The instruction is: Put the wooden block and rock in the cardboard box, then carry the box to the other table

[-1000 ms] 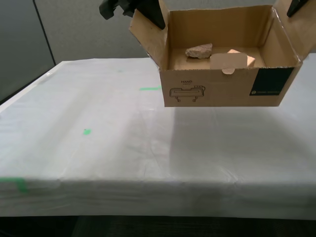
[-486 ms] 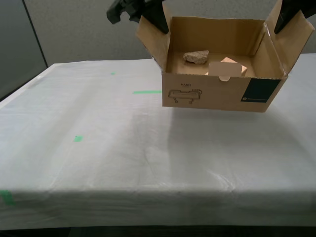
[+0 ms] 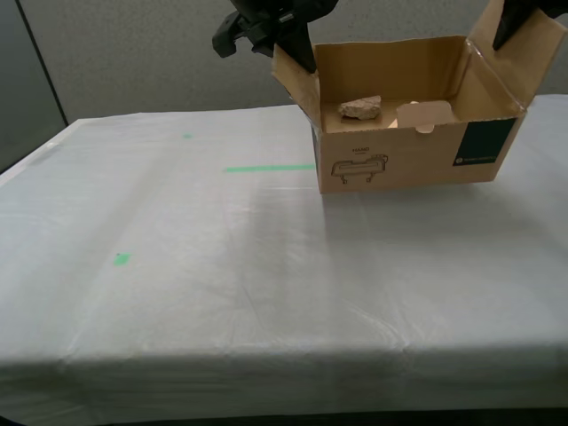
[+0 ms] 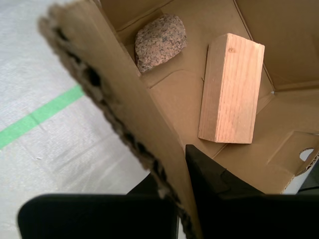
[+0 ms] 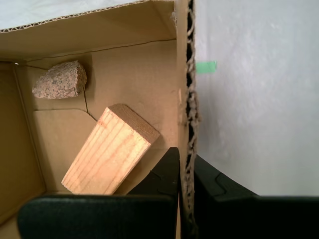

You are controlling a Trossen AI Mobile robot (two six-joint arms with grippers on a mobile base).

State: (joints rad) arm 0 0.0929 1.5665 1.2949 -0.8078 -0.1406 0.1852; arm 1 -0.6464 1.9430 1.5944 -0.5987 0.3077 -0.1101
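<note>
The cardboard box point(image 3: 408, 155) sits low on the other table point(image 3: 222, 266), at or just above its white cloth; I cannot tell which. Its flaps stand open. The rock point(image 3: 360, 107) lies inside, toward the exterior view's left. In that view a front flap hides the wooden block. My second gripper point(image 4: 174, 179) is shut on the box's flap at the exterior view's left point(image 3: 288, 40), with the rock point(image 4: 159, 42) and wooden block point(image 4: 232, 89) below it. My first gripper point(image 5: 185, 164) is shut on the opposite flap point(image 3: 510, 22), above the block point(image 5: 109, 152) and rock point(image 5: 60, 79).
A green tape strip point(image 3: 269, 168) lies on the cloth just beside the box on the exterior view's left, and one small green mark lies nearer the front, another farther back. A grey partition wall point(image 3: 133, 53) stands behind the table. The table's front edge runs along the exterior view's bottom.
The camera has moved in toward the table. The box, held by both grippers, has come down from well above the cloth to the cloth's level, farther in from the front edge.
</note>
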